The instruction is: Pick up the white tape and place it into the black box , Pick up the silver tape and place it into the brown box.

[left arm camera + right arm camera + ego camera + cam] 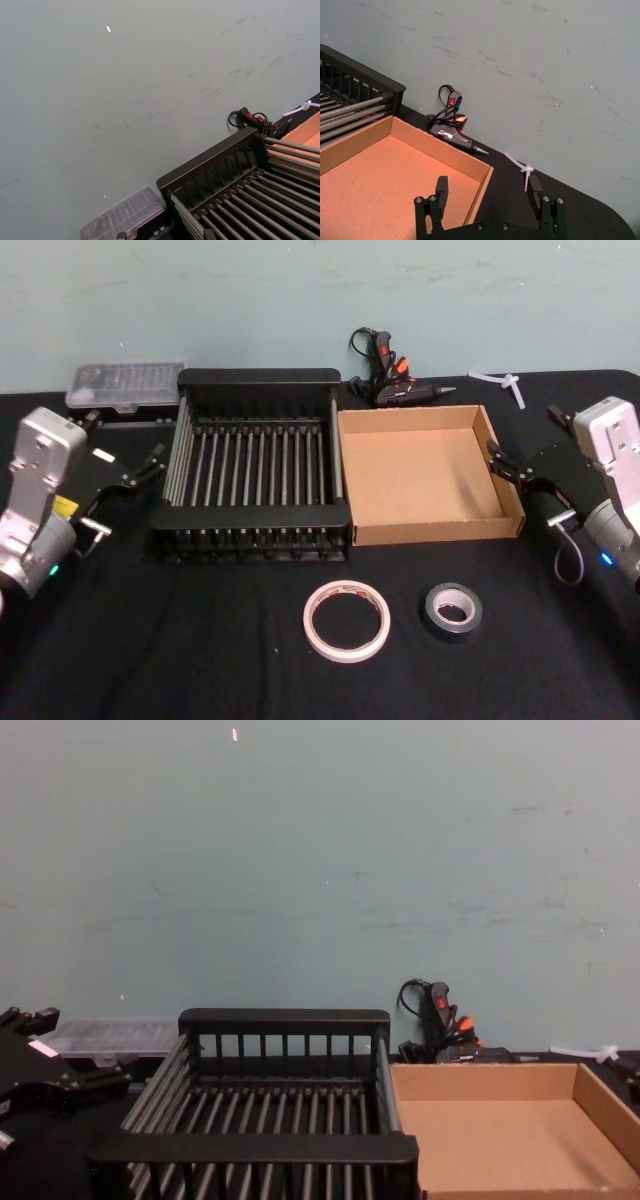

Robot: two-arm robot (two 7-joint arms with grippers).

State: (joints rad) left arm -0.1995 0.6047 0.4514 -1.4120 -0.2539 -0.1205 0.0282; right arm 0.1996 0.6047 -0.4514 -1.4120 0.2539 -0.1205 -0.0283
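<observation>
The black box and the brown box sit touching on the bench, nothing inside either. In front lie the white tape and silver tape, near each other. Left claw and right claw flank the boxes, fingers apart.

Both arms: silver-grey boxy wrist housings, black gripper hardware. Left gripper: yellow label on housing, green indicator light lower down. Right gripper: black fingers on a screw-fastened bracket; blue light and grey cable loop.
</observation>
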